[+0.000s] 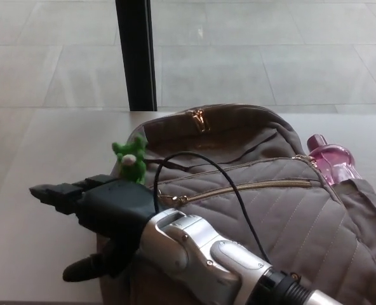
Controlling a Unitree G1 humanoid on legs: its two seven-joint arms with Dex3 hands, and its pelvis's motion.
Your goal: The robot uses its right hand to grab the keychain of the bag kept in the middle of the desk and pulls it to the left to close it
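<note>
we see a pale tiled floor (pixel 270 57) filling the top of the head view, and below it the light tabletop (pixel 42 165), which runs across the whole width. in the middle of the tabletop lies the bag (pixel 315 216), a grey-brown quilted backpack that spreads from the centre out to the right edge. a black post (pixel 136 54) stands upright behind the tabletop, just beyond the bag's top.

the silver right arm (pixel 194 254) comes in from the lower right and crosses the bag's front. at its end the right robot hand (pixel 99 213) sits over the bag's left edge. its black fingers (pixel 54 190) stretch out to the left, spread apart, with the thumb (pixel 83 270) lower down and well clear of them. we see nothing held between them.

a pink bottle (pixel 333 159) pokes out of the bag's right side. a thin black cable (pixel 239 197) arcs from the wrist over the quilted front. a gold zipper (pixel 251 186) runs across the front pocket, and its line looks closed along the stretch we can see. the small green keychain (pixel 130 162) stands at the bag's upper left corner, just above the hand and free of its fingers.
</note>
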